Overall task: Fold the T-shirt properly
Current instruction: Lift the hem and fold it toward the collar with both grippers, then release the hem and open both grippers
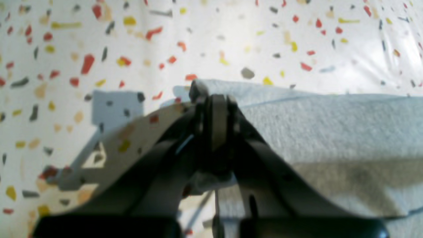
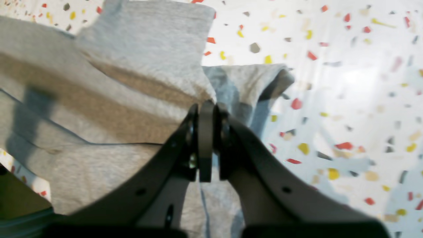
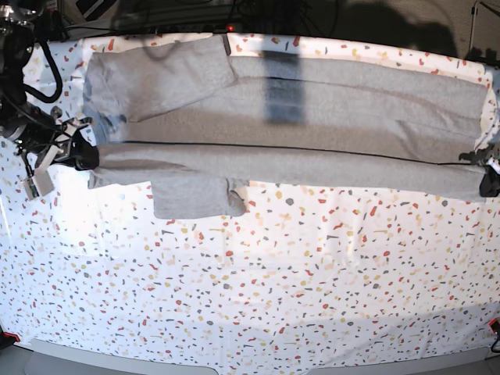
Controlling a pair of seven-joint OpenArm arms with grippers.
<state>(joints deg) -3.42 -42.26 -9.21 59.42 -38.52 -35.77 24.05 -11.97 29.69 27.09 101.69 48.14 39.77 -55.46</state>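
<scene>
The heather-grey T-shirt (image 3: 312,101) lies stretched sideways across the far half of the table, folded lengthwise, with a dark shadow line along the fold. One sleeve (image 3: 195,195) sticks out toward the front and another (image 3: 156,78) lies on top at the back left. My right gripper (image 3: 84,154) is at the shirt's left end; in the right wrist view it (image 2: 206,107) is shut on bunched grey cloth (image 2: 132,49). My left gripper (image 3: 486,166) is at the shirt's right end. In the left wrist view it (image 1: 214,99) is shut on the cloth's edge (image 1: 330,125).
A white tablecloth (image 3: 273,297) speckled in red, yellow and grey covers the table. The right arm's dark body and cables (image 3: 19,70) stand at the far left, with a small tag (image 3: 35,183) hanging below. Dark equipment lines the far edge.
</scene>
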